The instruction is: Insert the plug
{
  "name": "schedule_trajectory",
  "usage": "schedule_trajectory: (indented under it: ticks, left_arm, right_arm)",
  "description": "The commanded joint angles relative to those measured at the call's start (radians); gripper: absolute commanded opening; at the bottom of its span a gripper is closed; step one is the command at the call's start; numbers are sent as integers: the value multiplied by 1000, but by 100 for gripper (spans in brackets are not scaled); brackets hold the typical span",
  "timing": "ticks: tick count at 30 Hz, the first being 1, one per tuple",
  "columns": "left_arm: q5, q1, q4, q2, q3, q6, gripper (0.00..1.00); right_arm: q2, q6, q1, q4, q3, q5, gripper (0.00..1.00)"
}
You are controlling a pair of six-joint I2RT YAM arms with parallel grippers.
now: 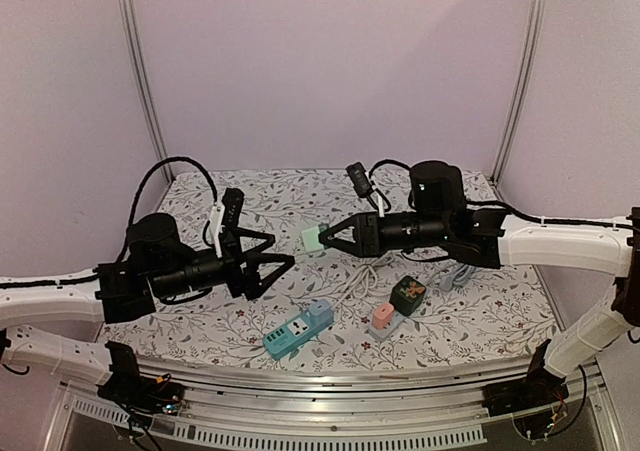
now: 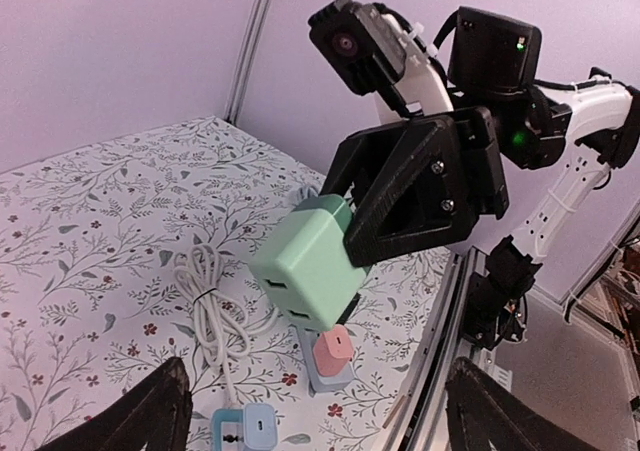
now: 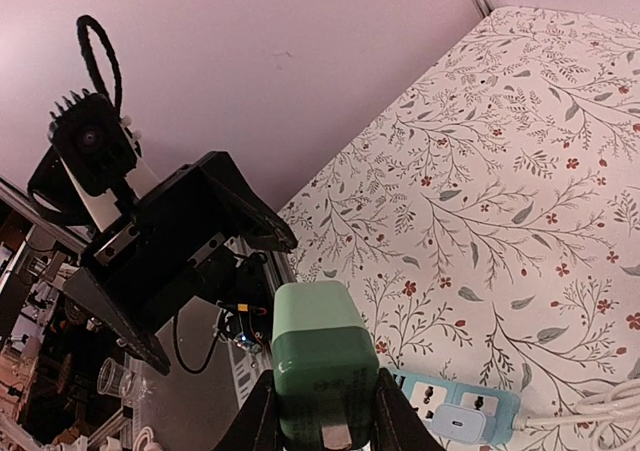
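Right tool (image 1: 328,239) is pressed together on the plug (image 1: 313,238), pinching its two sides. The plug is mint green and boxy, held up in the air over the middle of the worktop (image 1: 200,316), not touching it. Left tool (image 1: 283,250) is spread wide with nothing in it. It points at the plug from the other side, tips near it, and I see a gap. In the left wrist view the plug sits ahead of and between my two left fingers (image 2: 150,416).

The power strip (image 1: 298,331), teal and blue, lies flat near the front edge, below the plug and well apart from it. A small charger (image 1: 318,313) sits at its far end. A pink adapter (image 1: 382,317) is just right of the strip, with a dark cube (image 1: 407,293) behind that. A bundled white cable (image 1: 362,276) lies under the right tool.
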Motion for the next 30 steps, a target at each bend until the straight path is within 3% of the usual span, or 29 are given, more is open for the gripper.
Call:
schedule_trajectory:
  ticks: [1, 7, 15, 30]
  left_arm:
    - [230, 55, 120, 38, 19, -135, 86]
    - [350, 70, 207, 111, 83, -191, 76]
    - [340, 75, 245, 124, 111, -226, 63]
    - [382, 78, 225, 153, 159, -249, 51]
  right_arm:
    - [-37, 64, -4, 215, -41, -74, 0]
    - [-45, 159, -2, 380, -74, -139, 0]
    - [-58, 234, -2, 488, -96, -188, 0]
    - [-106, 174, -1, 393, -118, -180, 0]
